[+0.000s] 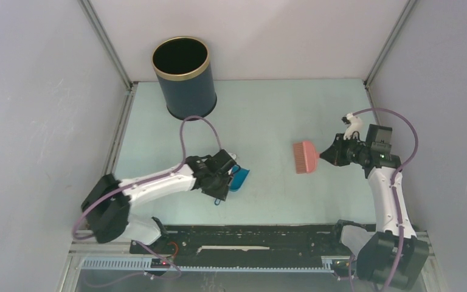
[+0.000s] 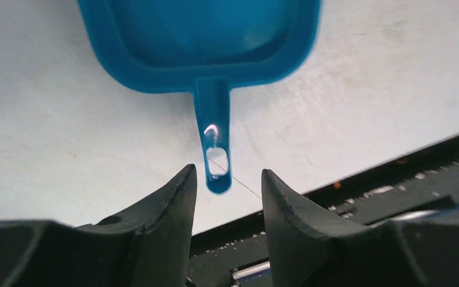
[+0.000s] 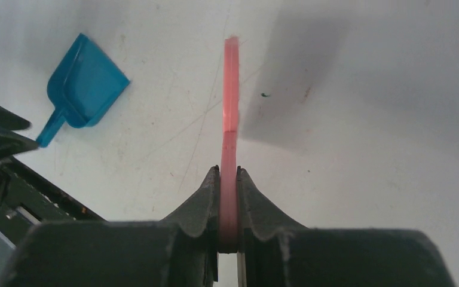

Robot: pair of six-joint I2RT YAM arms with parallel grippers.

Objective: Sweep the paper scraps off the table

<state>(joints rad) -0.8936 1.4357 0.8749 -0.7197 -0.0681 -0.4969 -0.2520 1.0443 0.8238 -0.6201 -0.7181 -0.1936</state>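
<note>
No paper scraps show on the pale mint-green table in any view. The blue dustpan lies flat on the table; it also shows in the left wrist view and the right wrist view. My left gripper is open, its jaws apart on either side of the tip of the dustpan's handle without touching it. My right gripper is shut on the handle of the pink hand brush, holding it above the table at the right.
A dark round bin with a gold rim stands at the back left of the table. A black rail runs along the near edge. White walls and grey rails close in the sides and back.
</note>
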